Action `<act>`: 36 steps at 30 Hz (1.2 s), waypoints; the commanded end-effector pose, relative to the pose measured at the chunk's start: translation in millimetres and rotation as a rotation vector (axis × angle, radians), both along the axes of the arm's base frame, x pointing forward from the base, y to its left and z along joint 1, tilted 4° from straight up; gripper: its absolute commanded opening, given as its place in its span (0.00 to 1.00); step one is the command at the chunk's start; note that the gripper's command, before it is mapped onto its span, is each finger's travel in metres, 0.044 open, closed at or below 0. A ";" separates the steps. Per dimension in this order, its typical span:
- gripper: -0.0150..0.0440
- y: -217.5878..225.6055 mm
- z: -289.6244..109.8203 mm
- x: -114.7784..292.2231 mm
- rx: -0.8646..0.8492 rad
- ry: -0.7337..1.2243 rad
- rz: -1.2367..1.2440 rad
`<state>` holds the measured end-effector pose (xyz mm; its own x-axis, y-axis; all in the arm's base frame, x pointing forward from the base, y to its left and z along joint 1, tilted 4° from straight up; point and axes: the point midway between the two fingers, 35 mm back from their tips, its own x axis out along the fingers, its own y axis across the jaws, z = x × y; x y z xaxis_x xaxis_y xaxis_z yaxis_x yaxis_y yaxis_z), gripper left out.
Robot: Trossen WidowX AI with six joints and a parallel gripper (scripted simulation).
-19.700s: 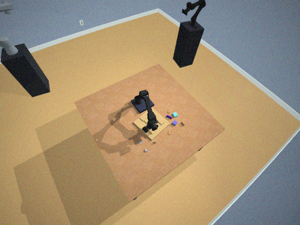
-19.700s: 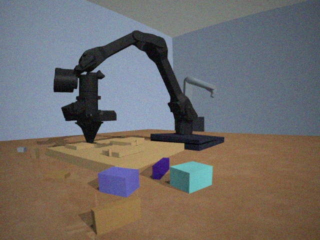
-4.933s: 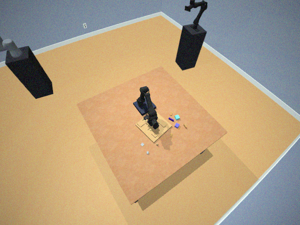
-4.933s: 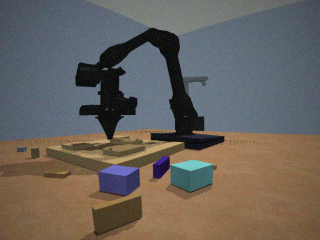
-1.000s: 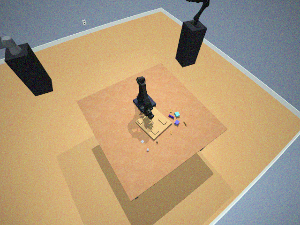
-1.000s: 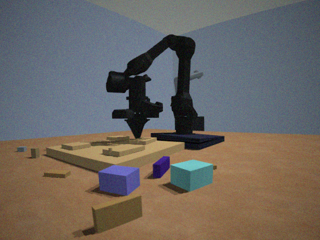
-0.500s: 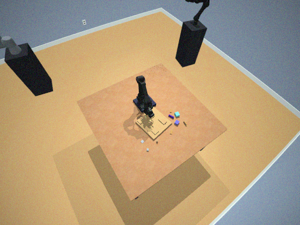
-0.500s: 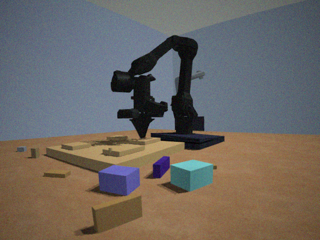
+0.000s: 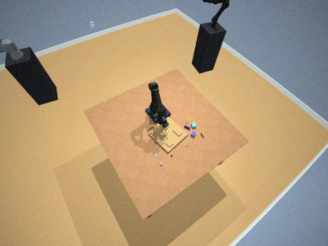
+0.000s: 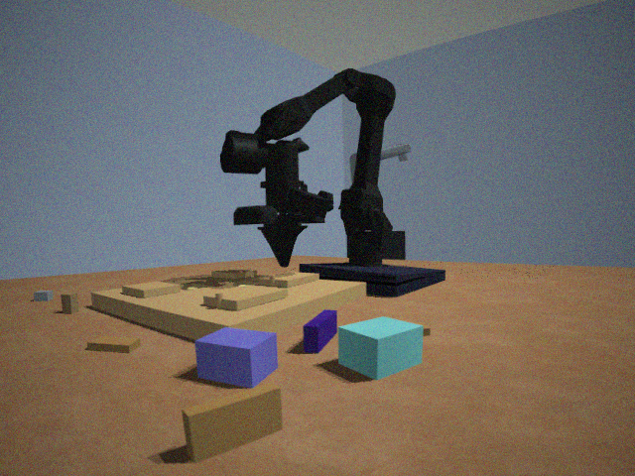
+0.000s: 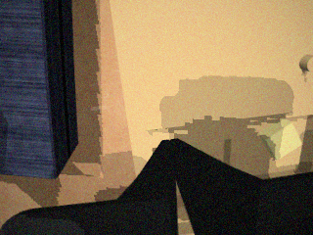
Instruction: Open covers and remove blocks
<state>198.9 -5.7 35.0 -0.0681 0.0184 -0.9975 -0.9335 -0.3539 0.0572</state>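
Note:
The tan puzzle board (image 9: 178, 140) (image 10: 169, 309) (image 11: 205, 49) lies in front of the arm's base. Flat tan covers (image 10: 151, 289) (image 10: 246, 297) rest on its top. My gripper (image 9: 166, 126) (image 10: 283, 264) (image 11: 169, 147) is shut and empty. It points straight down, just above the board's back corner near the base. A pale green shape (image 11: 284, 139) shows in a shaded recess to the right of the fingers. A violet block (image 9: 193, 134) (image 10: 236, 356), a dark purple block (image 9: 186, 127) (image 10: 319, 330) and a cyan block (image 9: 193, 124) (image 10: 380, 346) rest on the table beside the board.
The arm's dark blue base plate (image 10: 379, 275) (image 11: 24, 88) sits right behind the board. Loose tan pieces (image 10: 233, 422) (image 10: 113, 346) (image 10: 69, 302) (image 9: 202, 135) and a small light blue piece (image 10: 43, 296) (image 9: 155, 154) lie on the table around the board. Two black pedestals (image 9: 207, 47) (image 9: 30, 75) stand on the floor.

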 end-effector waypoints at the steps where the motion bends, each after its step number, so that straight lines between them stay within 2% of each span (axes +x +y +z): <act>1: 0.25 0.3 7.0 3.0 0.003 -0.011 -0.003; 21: 0.25 1.0 25.0 2.9 -0.001 -0.001 -0.022; 36: 0.25 55.8 35.0 56.4 -0.033 -0.006 -0.630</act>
